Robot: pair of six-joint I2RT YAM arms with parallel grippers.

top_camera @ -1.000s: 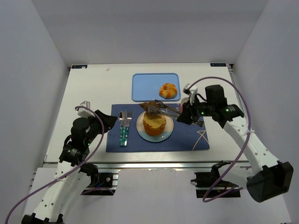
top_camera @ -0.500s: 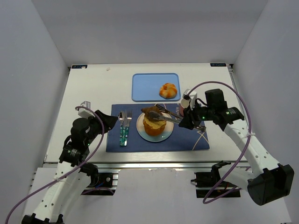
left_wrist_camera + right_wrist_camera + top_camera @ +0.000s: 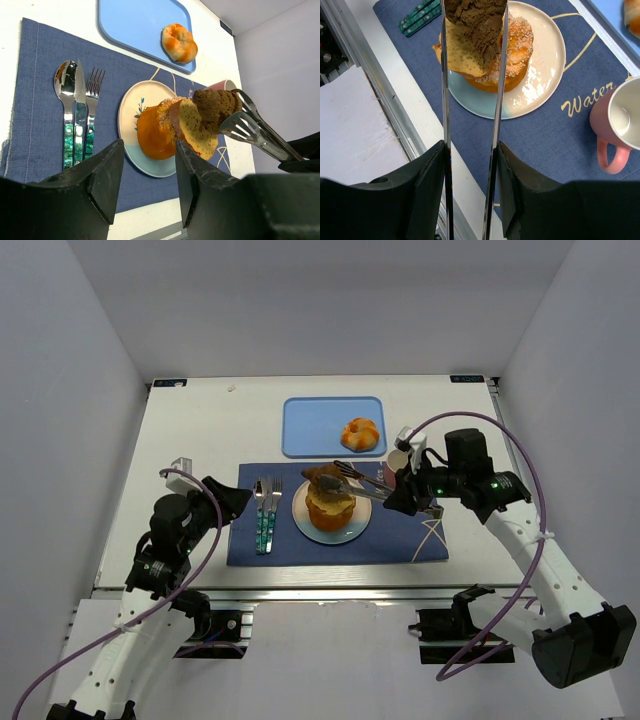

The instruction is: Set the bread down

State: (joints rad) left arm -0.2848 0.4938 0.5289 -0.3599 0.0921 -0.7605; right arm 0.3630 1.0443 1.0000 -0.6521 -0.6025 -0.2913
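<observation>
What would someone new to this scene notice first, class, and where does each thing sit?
First, the right pincer clamps metal tongs that hold a dark brown bread piece over the orange loaf on the round plate, in the middle of the blue placemat. Next, a glazed bun sits alone on the blue tray at the far side.

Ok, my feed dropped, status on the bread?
Right gripper shut on tongs, brown bread pinched over the loaded plate. Left gripper open, empty. Pink cup beside, nothing blocking.
</observation>
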